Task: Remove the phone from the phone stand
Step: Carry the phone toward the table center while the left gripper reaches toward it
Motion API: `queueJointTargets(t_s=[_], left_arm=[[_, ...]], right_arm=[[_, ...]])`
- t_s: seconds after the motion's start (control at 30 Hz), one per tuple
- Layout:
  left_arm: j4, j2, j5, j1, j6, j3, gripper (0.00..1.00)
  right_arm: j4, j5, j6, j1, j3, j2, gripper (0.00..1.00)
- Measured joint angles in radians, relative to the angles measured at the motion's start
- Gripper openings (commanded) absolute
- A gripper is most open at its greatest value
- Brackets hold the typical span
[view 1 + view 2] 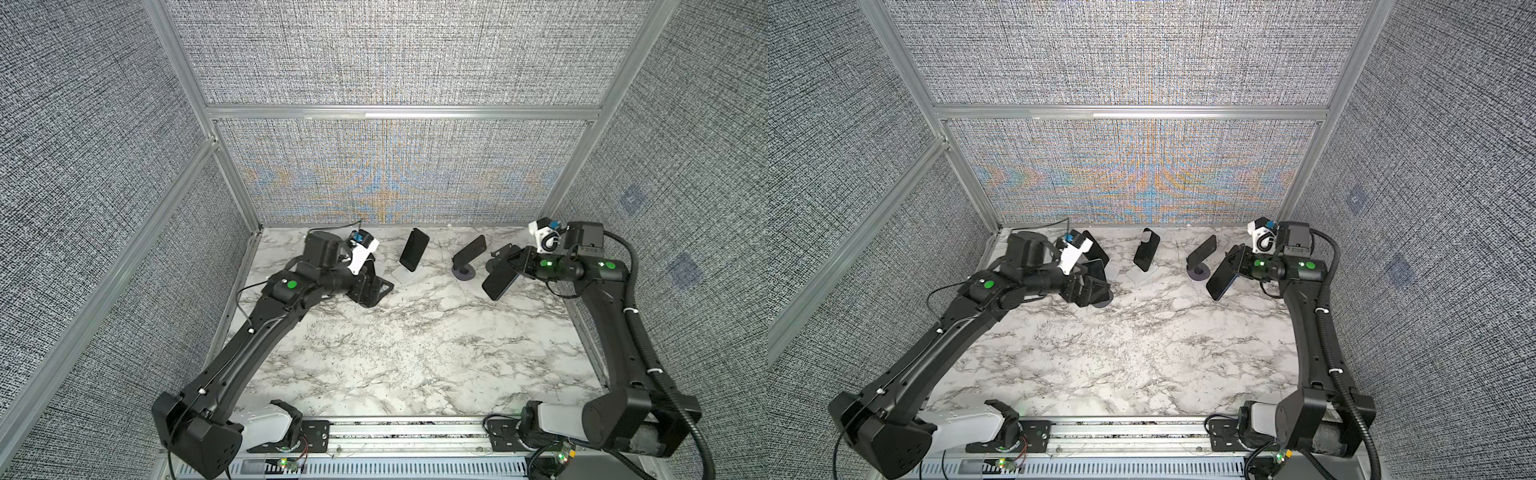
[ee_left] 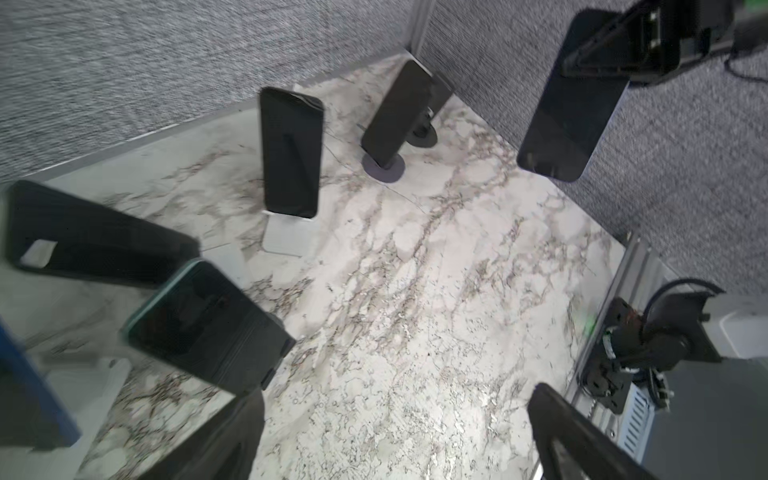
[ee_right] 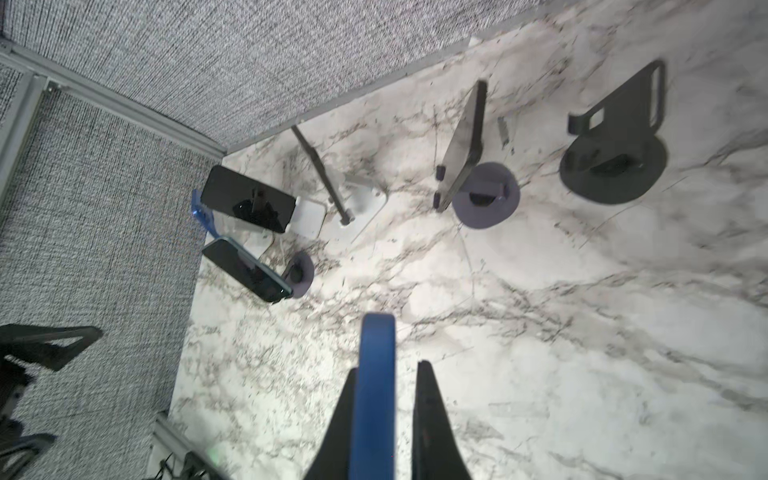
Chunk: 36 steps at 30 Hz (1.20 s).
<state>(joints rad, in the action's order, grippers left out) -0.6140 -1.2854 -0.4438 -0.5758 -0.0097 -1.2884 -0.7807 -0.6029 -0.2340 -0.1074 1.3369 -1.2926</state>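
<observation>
The phone (image 1: 500, 280), dark with a blue edge, hangs tilted above the marble table (image 1: 415, 353), right of centre in both top views. It is apart from the empty black stand (image 3: 615, 137) just behind it. My right gripper (image 3: 388, 366) pinches the phone by one end. My left gripper (image 1: 371, 287), left of centre, holds its jaws spread wide over the table. Other phones (image 3: 461, 145) lean on stands along the back wall.
</observation>
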Motion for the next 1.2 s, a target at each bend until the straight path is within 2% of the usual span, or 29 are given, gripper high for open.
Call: queueJointTargets(t_s=[0.13,0.33,0.73,0.97,1.2], left_arm=[[0.043,-0.108,0.003,-0.109,0.025,-0.028,0.99],[0.168,-0.266,-0.038,-0.215,-0.008,-0.084,0.99],[0.339,-0.4,-0.119,-0.26,-0.101,-0.091,0.99],[0.351,-0.44,-0.127,-0.28,-0.103,-0.114,0.99],[0.333,-0.492,-0.081,-0.283,-0.102,-0.151,0.99]], right_arm=[[-0.034,-0.006,-0.028,0.086,-0.036,0.023,0.0],[-0.012,0.026,-0.11,0.226,-0.13,0.045,0.0],[0.256,0.076,-0.292,0.343,-0.321,0.126,0.0],[0.355,0.095,-0.341,0.381,-0.337,0.109,0.0],[0.398,0.113,-0.357,0.41,-0.339,0.1,0.0]])
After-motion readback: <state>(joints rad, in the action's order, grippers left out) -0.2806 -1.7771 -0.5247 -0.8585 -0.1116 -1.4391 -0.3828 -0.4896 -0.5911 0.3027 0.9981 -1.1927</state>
